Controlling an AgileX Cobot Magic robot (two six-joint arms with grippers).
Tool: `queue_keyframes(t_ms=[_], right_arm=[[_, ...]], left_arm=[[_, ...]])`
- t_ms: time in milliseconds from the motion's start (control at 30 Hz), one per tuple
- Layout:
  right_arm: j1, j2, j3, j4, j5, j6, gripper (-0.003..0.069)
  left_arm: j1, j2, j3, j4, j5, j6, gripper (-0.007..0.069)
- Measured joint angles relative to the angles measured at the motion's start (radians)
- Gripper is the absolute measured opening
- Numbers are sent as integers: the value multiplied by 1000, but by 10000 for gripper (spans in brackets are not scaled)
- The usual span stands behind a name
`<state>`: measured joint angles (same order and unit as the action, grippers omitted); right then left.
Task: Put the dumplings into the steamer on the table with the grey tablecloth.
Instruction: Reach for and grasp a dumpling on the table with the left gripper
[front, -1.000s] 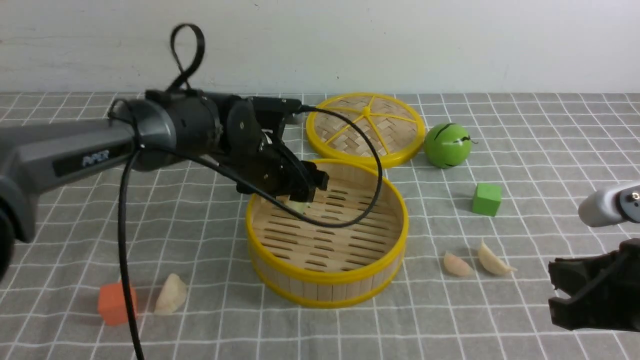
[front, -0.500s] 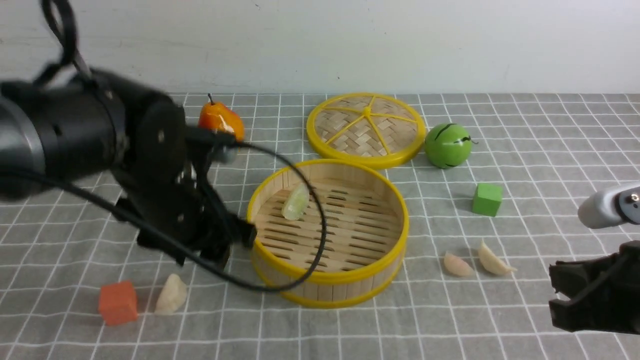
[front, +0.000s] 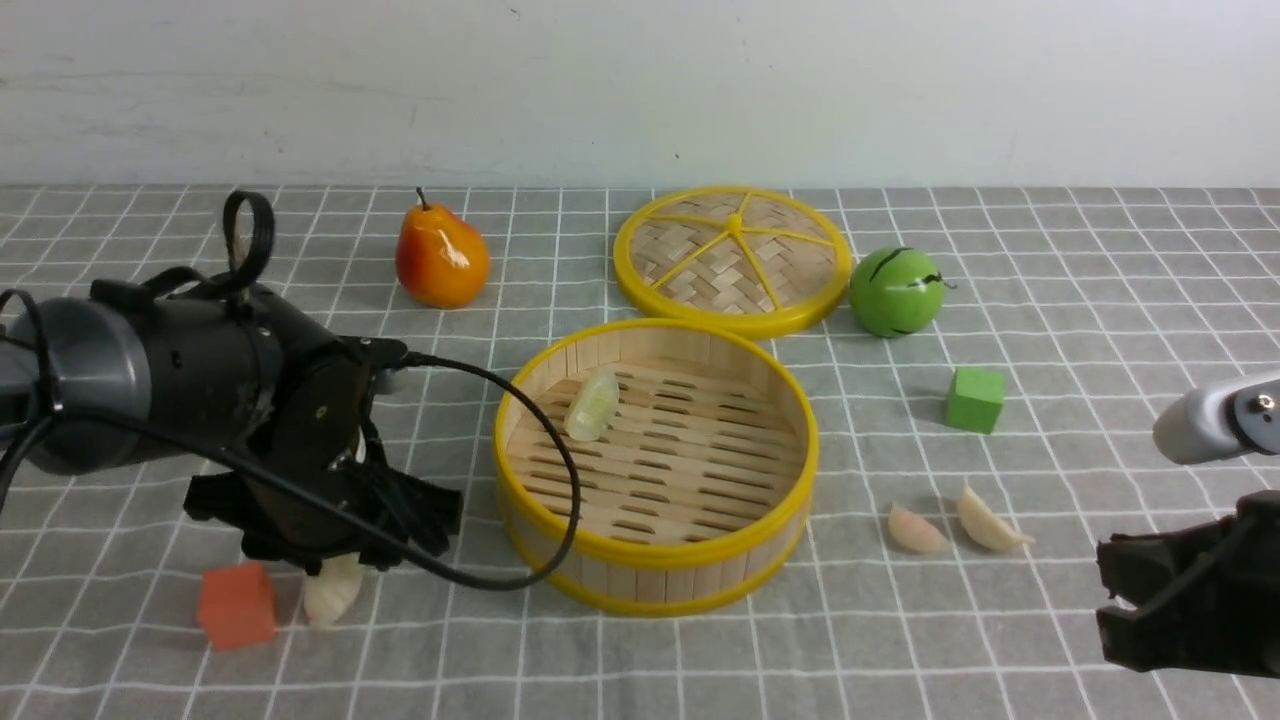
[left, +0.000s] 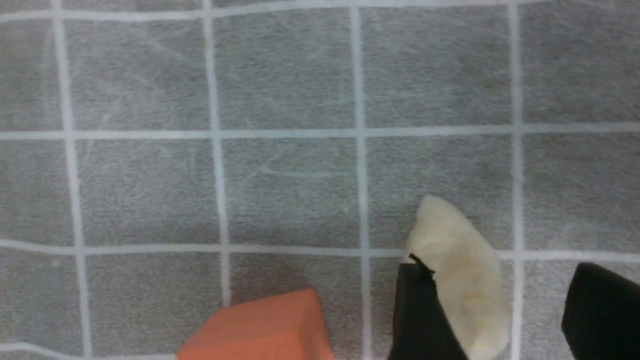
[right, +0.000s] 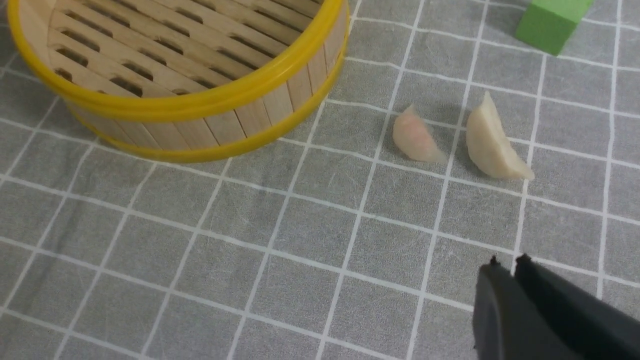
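Observation:
The steamer (front: 655, 555) stands mid-table on the grey tablecloth (front: 700, 670), with a pale green dumpling (front: 592, 405) lying on its slats. At the front left, my left gripper (front: 345, 560) is low over a cream dumpling (front: 330, 595). In the left wrist view this dumpling (left: 462, 270) rests against one finger, with a gap to the other, so the left gripper (left: 500, 272) is open around it. A pinkish dumpling (front: 915, 530) and a cream one (front: 985, 520) lie right of the steamer. My right gripper (right: 507, 262) hovers shut near them, holding nothing.
An orange cube (front: 236, 605) sits right beside the left dumpling. A pear (front: 441, 257), the woven lid (front: 732, 255) and a green ball (front: 895, 290) stand at the back. A green cube (front: 974, 398) is at the right. The left arm's cable (front: 560, 480) loops against the steamer's wall.
My left arm drew back from over the steamer, leaving the green dumpling inside, swung to the front left and came down over the cream dumpling. Its jaws narrowed. The right arm stayed put.

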<state>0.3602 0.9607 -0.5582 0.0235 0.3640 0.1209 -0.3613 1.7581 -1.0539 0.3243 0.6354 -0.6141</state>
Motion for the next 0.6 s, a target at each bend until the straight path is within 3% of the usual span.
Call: queue_keyframes(t_ms=[300,400,600], right_arm=[[0,0,0,2,4,0,46],[0,0,0,3,4,0,51],[0,0,0,3,3,0,55]], left_arm=[[7,28,-2,-13,2,-12,257],[7,23,-3,-22,1,-11,286],[7,9,0,-53,6,-8,420]])
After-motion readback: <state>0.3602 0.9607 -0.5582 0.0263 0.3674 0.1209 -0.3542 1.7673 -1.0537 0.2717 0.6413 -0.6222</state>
